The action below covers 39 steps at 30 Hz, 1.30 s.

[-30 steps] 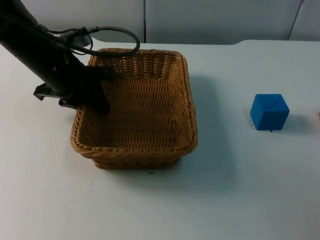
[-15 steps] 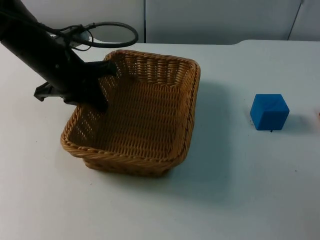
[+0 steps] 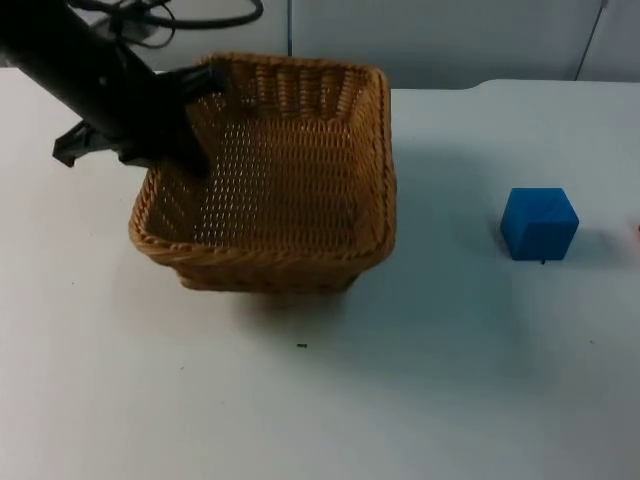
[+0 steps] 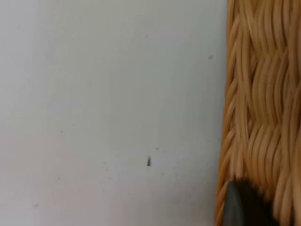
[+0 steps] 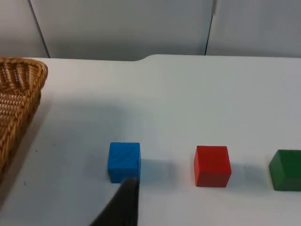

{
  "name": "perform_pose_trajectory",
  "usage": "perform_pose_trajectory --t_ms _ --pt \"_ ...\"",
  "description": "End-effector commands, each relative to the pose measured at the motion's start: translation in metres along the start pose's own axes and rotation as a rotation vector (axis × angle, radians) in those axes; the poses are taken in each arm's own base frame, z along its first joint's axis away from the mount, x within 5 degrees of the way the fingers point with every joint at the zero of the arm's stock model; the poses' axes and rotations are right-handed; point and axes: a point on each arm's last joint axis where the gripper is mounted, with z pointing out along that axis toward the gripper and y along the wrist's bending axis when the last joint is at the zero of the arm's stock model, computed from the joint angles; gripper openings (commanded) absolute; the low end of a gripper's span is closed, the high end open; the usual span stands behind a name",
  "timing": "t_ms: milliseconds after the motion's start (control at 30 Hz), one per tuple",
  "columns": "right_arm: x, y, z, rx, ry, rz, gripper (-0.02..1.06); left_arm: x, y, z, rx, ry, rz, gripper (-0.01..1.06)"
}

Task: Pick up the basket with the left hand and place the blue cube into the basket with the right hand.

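**Left hand lifts basket, cube waits on surface**

Left hand (image 3: 190, 120) clamped on the basket (image 3: 290, 180) at its left rim, near the back corner: one finger inside the wall, one outside. Basket is off the surface (image 3: 400, 380), tilted, with its shadow showing under the front edge. Nothing inside it.

Left wrist view: woven rim of the basket (image 4: 258, 103) close up, a black fingertip (image 4: 242, 207) pressed against the weave, white surface (image 4: 108, 103) beside it with a small dark speck.

Blue cube (image 3: 539, 223) sits on the surface well to the right of the basket, apart from it, flat on one face, untouched.

Right wrist view: blue cube (image 5: 124, 161) just beyond a black fingertip (image 5: 123, 205) of the right hand; cannot tell if that hand is apart or together. Red cube (image 5: 212, 165) near the blue one on the side away from the basket, and a green cube (image 5: 288, 169) past the red, partly cut by the frame edge. All three stand in a row on the surface (image 5: 188, 103), none touching. Basket corner (image 5: 19, 99) seen at the left edge, apart from the blue cube. Grey wall (image 5: 141, 28) behind the surface edge.

Right arm waits.
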Motion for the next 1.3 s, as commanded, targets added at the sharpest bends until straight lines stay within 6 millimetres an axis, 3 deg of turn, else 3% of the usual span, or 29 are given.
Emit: perform_pose_trajectory --t_ms 0,100,267,433,600,700,733,800,833,867,900,1000,1033,1167,1267 --pt "-0.002 -0.001 0.000 0.002 -0.006 0.007 1.04 -0.003 -0.014 -0.017 0.039 -0.020 -0.030 0.00" --pt "0.002 0.000 0.000 -0.005 0.035 0.004 1.04 -0.004 -0.031 -0.044 0.070 -0.049 -0.028 0.00" --pt "0.003 0.001 0.000 -0.012 0.055 0.005 1.04 -0.003 -0.042 -0.062 0.079 -0.052 -0.034 0.00" --pt "-0.003 0.003 0.000 -0.041 0.072 0.034 1.04 -0.001 -0.042 -0.065 0.067 -0.039 -0.042 0.00" --pt "-0.031 0.001 0.013 -0.063 0.160 0.038 1.04 0.000 -0.043 -0.064 0.067 -0.034 -0.039 0.00" --pt "-0.056 -0.002 0.047 -0.077 0.227 0.053 1.04 0.000 -0.043 -0.064 0.068 -0.033 -0.038 0.00" --pt "-0.056 -0.002 0.047 -0.077 0.227 0.053 1.04 0.000 -0.043 -0.064 0.068 -0.033 -0.038 0.00" --pt "-0.066 -0.003 0.071 -0.094 0.282 0.053 1.04 0.000 -0.043 -0.064 0.068 -0.033 -0.038 0.00" --pt "-0.072 -0.001 0.093 -0.113 0.329 0.044 1.04 0.000 -0.043 -0.064 0.067 -0.035 -0.038 0.00" --pt "-0.072 -0.001 0.093 -0.113 0.329 0.044 1.04 0.000 -0.043 -0.064 0.067 -0.035 -0.038 0.00" --pt "-0.075 0.002 0.108 -0.128 0.357 0.032 1.04 -0.001 -0.043 -0.064 0.066 -0.039 -0.038 0.00" --pt "-0.081 0.020 0.145 -0.171 0.422 -0.041 1.04 -0.001 -0.043 -0.064 0.065 -0.043 -0.038 0.00" --pt "-0.081 0.020 0.145 -0.171 0.422 -0.041 1.04 -0.001 -0.043 -0.064 0.065 -0.043 -0.038 0.00" --pt "-0.085 0.062 0.185 -0.203 0.466 -0.246 1.04 -0.001 -0.043 -0.064 0.066 -0.041 -0.038 0.00" --pt "-0.082 0.074 0.199 -0.214 0.480 -0.279 1.04 -0.001 -0.043 -0.064 0.067 -0.038 -0.038 0.00"
